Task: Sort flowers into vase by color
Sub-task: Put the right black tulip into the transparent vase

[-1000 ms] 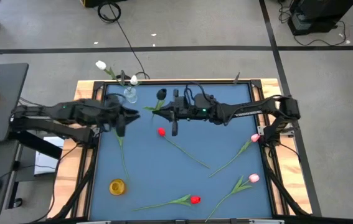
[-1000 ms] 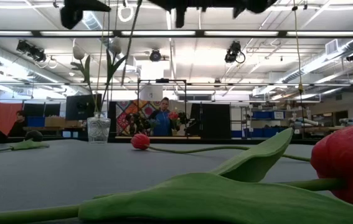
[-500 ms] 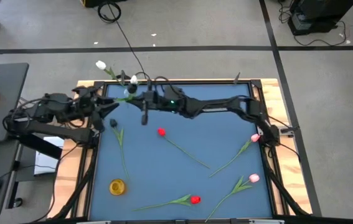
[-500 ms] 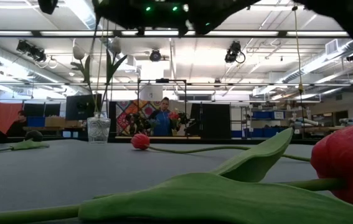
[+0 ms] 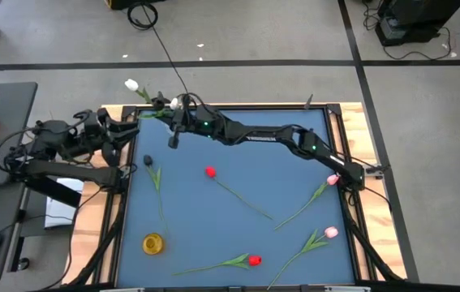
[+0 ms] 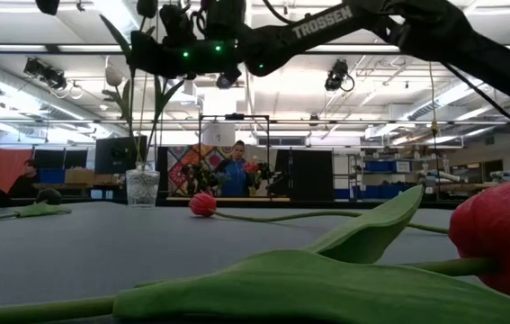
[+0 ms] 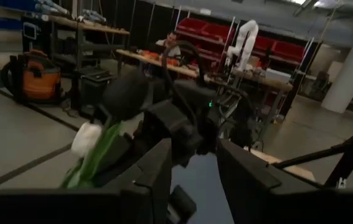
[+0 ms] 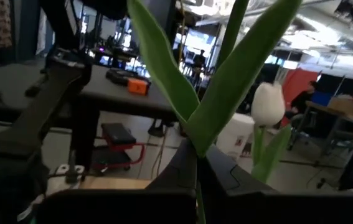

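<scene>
**Layout of the worktop, seen from above.**
The clear glass vase (image 5: 169,122) stands at the far left corner of the blue-topped worktop (image 5: 294,178), under the right pincer (image 5: 174,122), whose shut fingers grip a green tulip stem (image 8: 196,163). The left pincer (image 5: 129,130) waits just left of it. A small yellow glass vase (image 5: 153,242) sits near left; loose artificial tulips (image 5: 250,260) lie between and to the right.
</scene>
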Robot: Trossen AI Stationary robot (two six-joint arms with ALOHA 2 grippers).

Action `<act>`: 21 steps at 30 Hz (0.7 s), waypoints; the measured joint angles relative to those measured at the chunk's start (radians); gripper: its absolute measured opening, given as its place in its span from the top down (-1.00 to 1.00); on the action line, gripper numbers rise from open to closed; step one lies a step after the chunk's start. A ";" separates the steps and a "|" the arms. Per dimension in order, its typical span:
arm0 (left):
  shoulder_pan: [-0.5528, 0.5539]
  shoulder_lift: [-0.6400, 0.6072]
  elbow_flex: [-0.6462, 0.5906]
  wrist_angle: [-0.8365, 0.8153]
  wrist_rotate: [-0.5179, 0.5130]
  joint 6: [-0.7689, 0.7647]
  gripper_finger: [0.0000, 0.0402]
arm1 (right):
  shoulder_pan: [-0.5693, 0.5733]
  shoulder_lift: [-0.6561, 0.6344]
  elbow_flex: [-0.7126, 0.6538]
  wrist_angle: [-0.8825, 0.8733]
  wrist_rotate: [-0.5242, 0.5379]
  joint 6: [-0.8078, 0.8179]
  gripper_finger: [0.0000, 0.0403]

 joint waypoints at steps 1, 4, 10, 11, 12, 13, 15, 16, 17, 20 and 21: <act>0.000 0.000 0.000 -0.005 0.000 0.000 0.33 | -0.003 0.001 0.007 -0.013 0.000 -0.004 0.97; 0.000 0.000 0.000 -0.017 0.000 0.014 0.33 | -0.014 0.000 0.010 -0.012 0.022 -0.006 0.97; 0.000 0.002 0.000 -0.014 0.000 0.014 0.33 | -0.037 -0.003 0.010 -0.030 0.043 0.016 0.97; 0.000 0.002 0.000 -0.014 0.000 0.015 0.33 | -0.038 -0.004 0.010 -0.034 0.051 0.017 0.97; 0.000 0.002 0.000 -0.014 0.000 0.015 0.33 | -0.038 -0.004 0.010 -0.036 0.051 0.018 0.97; 0.000 0.002 0.000 -0.014 0.000 0.015 0.33 | -0.037 -0.004 0.010 -0.036 0.051 0.019 0.97; 0.000 0.002 0.000 -0.014 0.000 0.015 0.33 | -0.036 -0.004 0.009 -0.043 0.050 0.020 0.97; 0.000 0.002 0.000 -0.014 0.000 0.015 0.33 | -0.036 -0.004 0.009 -0.045 0.049 0.022 0.97; 0.000 0.002 0.000 -0.014 0.000 0.014 0.33 | -0.035 -0.004 0.009 -0.045 0.049 0.022 0.97; 0.000 0.002 0.000 -0.014 0.000 0.005 0.33 | -0.027 -0.018 0.008 -0.050 0.052 0.016 0.97; 0.000 0.002 0.000 -0.014 0.000 0.002 0.33 | -0.025 -0.021 0.008 -0.040 0.059 0.015 0.97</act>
